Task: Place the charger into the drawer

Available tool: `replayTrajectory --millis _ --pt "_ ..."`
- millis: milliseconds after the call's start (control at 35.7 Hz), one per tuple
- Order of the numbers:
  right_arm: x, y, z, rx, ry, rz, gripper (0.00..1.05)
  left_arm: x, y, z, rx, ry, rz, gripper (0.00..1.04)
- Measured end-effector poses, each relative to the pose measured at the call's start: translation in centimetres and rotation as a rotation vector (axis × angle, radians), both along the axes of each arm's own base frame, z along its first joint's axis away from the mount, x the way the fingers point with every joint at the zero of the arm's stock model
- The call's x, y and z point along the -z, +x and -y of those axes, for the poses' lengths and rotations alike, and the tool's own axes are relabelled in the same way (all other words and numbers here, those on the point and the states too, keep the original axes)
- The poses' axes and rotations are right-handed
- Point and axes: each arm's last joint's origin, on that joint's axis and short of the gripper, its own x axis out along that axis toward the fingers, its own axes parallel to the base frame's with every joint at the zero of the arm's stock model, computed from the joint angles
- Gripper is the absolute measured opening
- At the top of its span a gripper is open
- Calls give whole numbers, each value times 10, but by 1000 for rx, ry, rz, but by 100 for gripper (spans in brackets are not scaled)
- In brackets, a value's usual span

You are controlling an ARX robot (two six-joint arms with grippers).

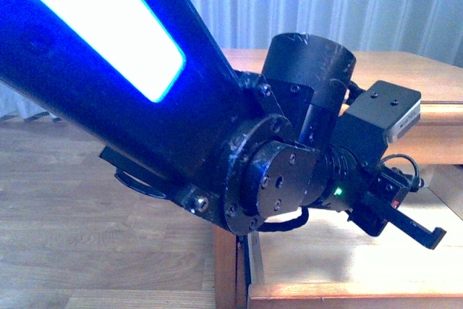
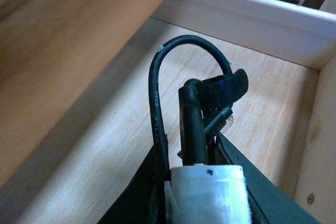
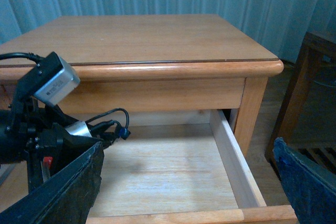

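Left gripper point(image 2: 205, 187) clamps the white cube charger with coiled black cable point(image 2: 192, 129), cable loop pointing ahead, just over the honey-coloured wooden drawer point(image 2: 247, 22) floor. Right gripper point(image 3: 188, 141), farther back, gapes empty.

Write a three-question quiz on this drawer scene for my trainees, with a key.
1. True or false: the drawer is open.
2. Multiple choice: the cable coiled on the charger is A) white, B) black, C) red.
3. Fill in: the charger is held by the ____ gripper.
Key: 1 true; 2 B; 3 left gripper.
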Motion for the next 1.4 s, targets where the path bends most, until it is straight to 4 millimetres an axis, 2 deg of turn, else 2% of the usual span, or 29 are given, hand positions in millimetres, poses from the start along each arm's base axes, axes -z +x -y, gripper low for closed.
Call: replayTrajectory --millis 28,224,364,504,644,728,812,896,952,1120,1401 --pt "0 0 0 0 0 0 96 3 0 1 -1 5 -2 23" --pt "0 0 0 0 0 0 96 4 3 3 -69 18 29 58" --pt "0 0 0 0 0 0 96 -19 8 -8 -184 -27 77 84" --pt "0 0 0 0 0 0 96 -40 3 -24 -233 -78 71 100" --pt "0 0 0 0 0 0 96 -57 -8 -42 -278 -104 79 98" --pt "0 0 0 0 0 0 96 -76 -13 -60 -332 -136 135 98" --pt "0 0 0 0 0 0 96 -113 -28 -100 -405 -193 248 98" --pt "0 0 0 0 0 1 96 -133 -54 -137 -483 -222 305 98" --pt "0 0 0 -2 0 0 96 -136 -73 -154 -515 -226 317 98" --pt "0 0 0 -1 0 0 96 -130 -112 -183 -576 -221 319 98" --pt "0 0 0 -1 0 0 96 -118 -182 -249 -827 -271 313 98"
